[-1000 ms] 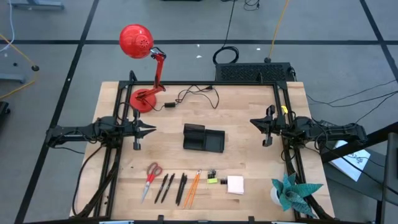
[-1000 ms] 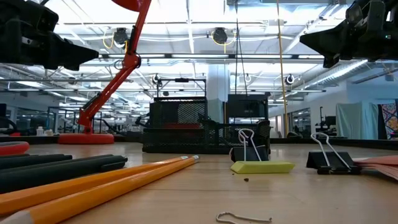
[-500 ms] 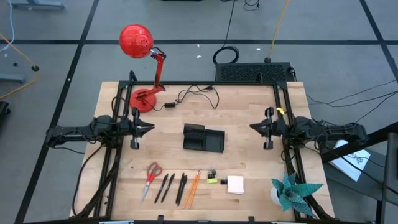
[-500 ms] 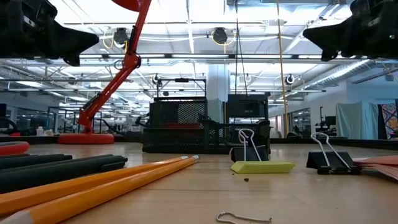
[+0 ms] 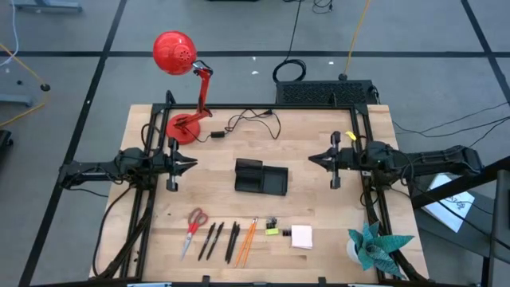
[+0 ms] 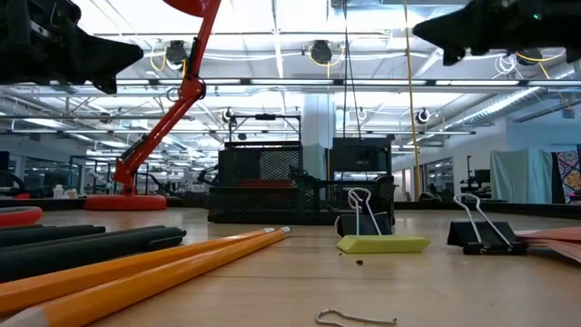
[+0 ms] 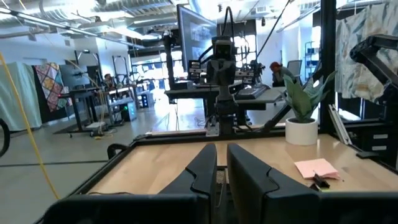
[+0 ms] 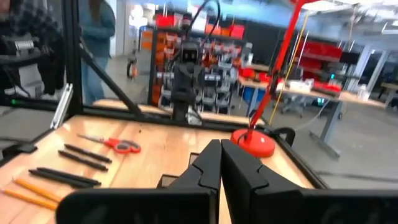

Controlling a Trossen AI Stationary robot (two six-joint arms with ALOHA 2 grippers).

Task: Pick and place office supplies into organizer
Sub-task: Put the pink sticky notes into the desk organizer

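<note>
While supplies lie outside, black organizer [image 5: 260, 178], compartments hold nothing visible.

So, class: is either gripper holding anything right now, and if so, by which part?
Nothing is held. The left gripper and the right gripper both hang empty above the table, either side of the organizer. The scissors and pens lie untouched.

Grey floor [image 5: 72, 48] crossed by dark tape lines, cables trailing over it behind the light wooden table [image 5: 311, 207]. Open workshop hall beyond: white ceiling [image 6: 272, 23] with bright light panels, pipes and ducts; a white column [image 6: 318, 136] mid-room. Workbenches [image 8: 292, 90], black frames and red storage bins [image 8: 326, 65] at the back.
</note>
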